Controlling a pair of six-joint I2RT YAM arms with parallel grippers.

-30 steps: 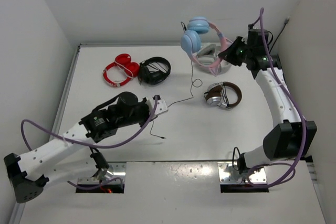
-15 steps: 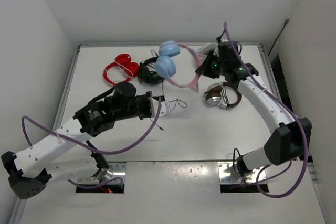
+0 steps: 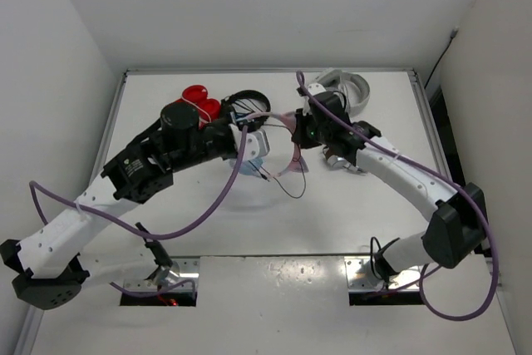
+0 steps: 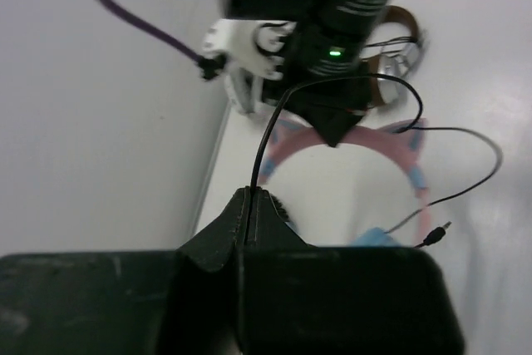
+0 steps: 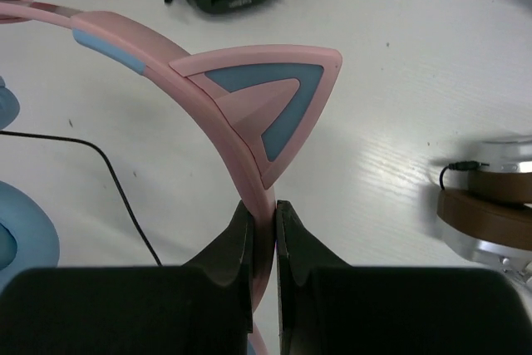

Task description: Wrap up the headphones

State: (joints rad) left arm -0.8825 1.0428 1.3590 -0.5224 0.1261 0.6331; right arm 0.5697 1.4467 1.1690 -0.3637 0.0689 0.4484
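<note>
The headphones hang in mid-air over the table's middle: pink headband with cat ears, light blue ear cups. My right gripper is shut on the headband just below one cat ear. My left gripper is raised beside it and shut on the thin black cable, which runs up from my closed jaws. The cable loops down to its loose plug. Both blue cups show partly at the left of the right wrist view.
Red headphones and black headphones lie at the back left, partly behind my left arm. The brown-and-silver pair lies under my right arm. A white pair sits at the back right. Walls close the table's sides.
My right arm has carried the headphones from the back right to the middle. My left arm has risen and swung toward them with the cable held, gathering it closer.
</note>
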